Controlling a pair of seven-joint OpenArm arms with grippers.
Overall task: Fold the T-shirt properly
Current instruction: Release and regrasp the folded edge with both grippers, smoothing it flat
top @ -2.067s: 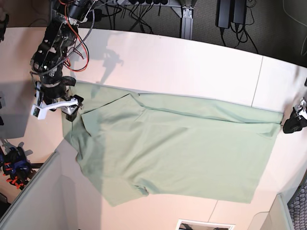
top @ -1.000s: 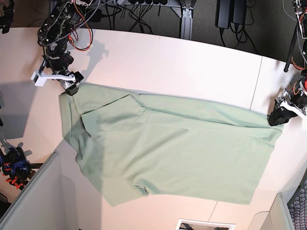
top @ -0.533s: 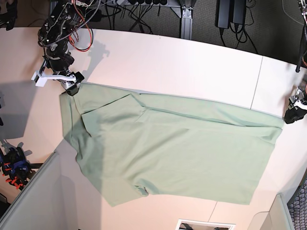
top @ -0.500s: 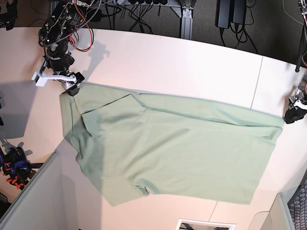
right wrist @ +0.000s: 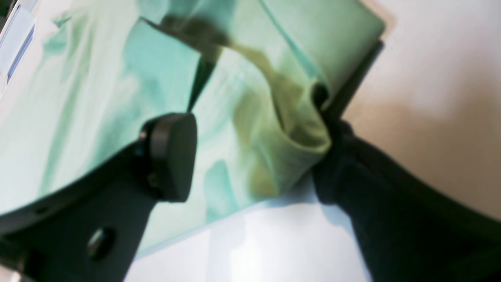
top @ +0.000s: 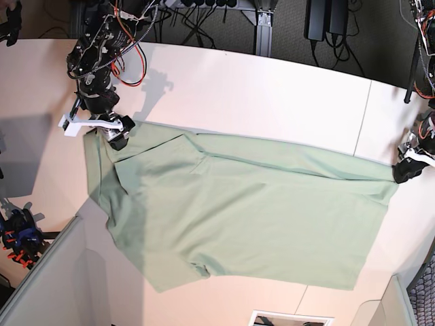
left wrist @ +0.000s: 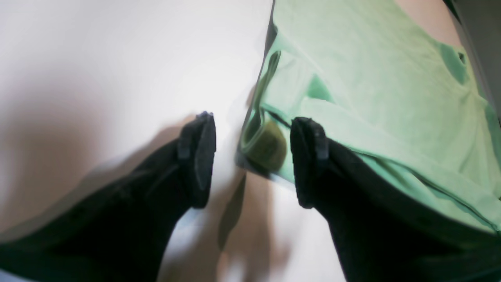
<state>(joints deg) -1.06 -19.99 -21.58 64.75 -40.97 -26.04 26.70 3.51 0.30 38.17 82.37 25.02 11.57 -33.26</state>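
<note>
The pale mint-green T-shirt (top: pixel 245 210) lies spread flat on the white table (top: pixel 258 95). On the base view's left, my right gripper (top: pixel 114 130) sits on the shirt's upper left corner. In the right wrist view this gripper (right wrist: pixel 250 156) is open, with a raised fold of the T-shirt (right wrist: pixel 289 129) between the jaws and against the right finger. On the base view's right, my left gripper (top: pixel 406 171) is at the shirt's upper right corner. In the left wrist view it (left wrist: pixel 252 160) is open and straddles the T-shirt's (left wrist: pixel 372 90) rolled corner edge.
A grey panel (top: pixel 41 285) stands at the lower left, with a blue and orange clamp (top: pixel 17 234) beside it. Cables and a table leg (top: pixel 264 30) lie behind the table's far edge. A white-framed object (top: pixel 289 318) shows at the bottom edge.
My right gripper has shifted right and down onto the shirt's upper left corner. My left gripper has moved down and inward to the shirt's upper right corner. The shirt lies as before.
</note>
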